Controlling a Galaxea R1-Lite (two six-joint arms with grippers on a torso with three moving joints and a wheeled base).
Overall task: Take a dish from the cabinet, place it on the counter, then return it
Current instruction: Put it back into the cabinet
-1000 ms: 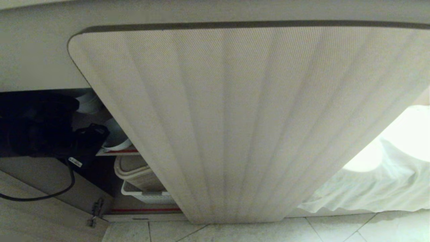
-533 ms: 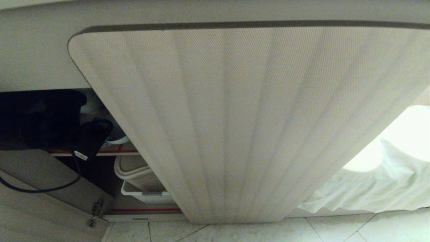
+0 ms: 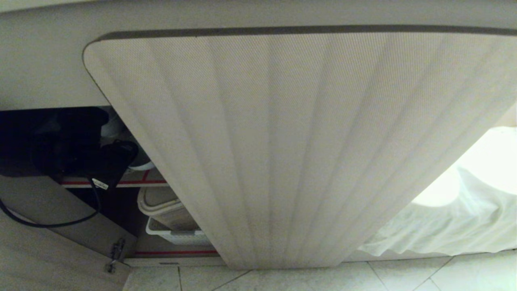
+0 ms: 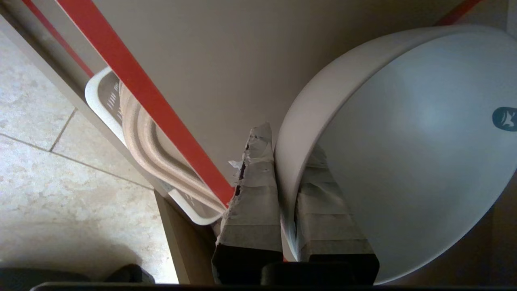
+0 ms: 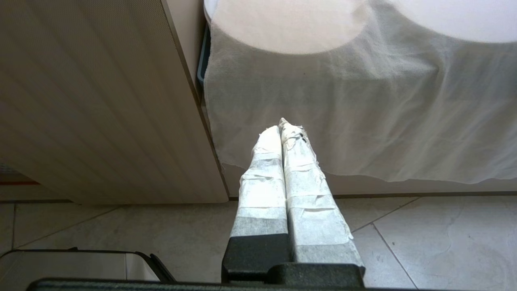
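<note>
The light is dim and warm, the cabinet's opening (image 3: 48,141) nearly black in the head view — the arm inside is a dark mass. Strong light blows out the white cloth (image 3: 476,202) at right to pure glare. The fluted door (image 3: 282,141) bows with wide-angle distortion, grainy throughout — a soft shadow lies on the floor tiles (image 4: 60,226).
</note>
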